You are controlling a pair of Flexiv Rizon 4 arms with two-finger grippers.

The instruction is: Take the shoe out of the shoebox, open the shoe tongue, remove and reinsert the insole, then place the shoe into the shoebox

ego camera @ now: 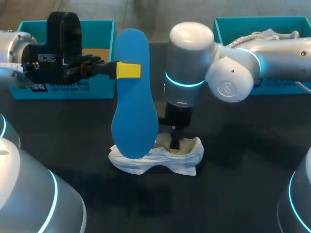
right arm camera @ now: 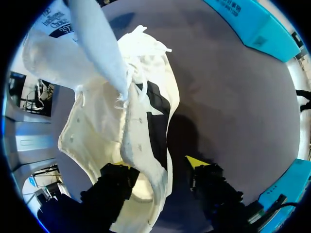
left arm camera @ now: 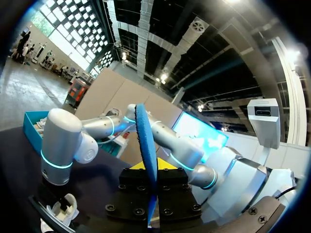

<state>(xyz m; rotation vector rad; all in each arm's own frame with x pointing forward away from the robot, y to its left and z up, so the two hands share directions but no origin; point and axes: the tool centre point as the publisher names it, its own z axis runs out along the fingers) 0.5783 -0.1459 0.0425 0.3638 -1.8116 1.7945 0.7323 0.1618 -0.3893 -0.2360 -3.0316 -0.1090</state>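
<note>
Long blue foam insole (ego camera: 132, 97) held upright over a white low-top shoe (ego camera: 160, 158) at the centre of the black worktop (ego camera: 233, 194).
My left jaws, reaching in from the upper left, pinch the insole near its top. My right jaws stand spread at centre, straddling the shoe's wall, one finger inside. A teal cardboard shoebox (ego camera: 63, 90) sits in the upper left and a second shoebox (ego camera: 286, 24) in the upper right.

Our head camera looks down on the table (ego camera: 243, 194) from above and behind. The left wrist camera faces sideways along the insole (left arm camera: 146, 160) toward our right arm (left arm camera: 60, 145). The right one looks down, close over the shoe (right arm camera: 121, 121), which all three views share.
</note>
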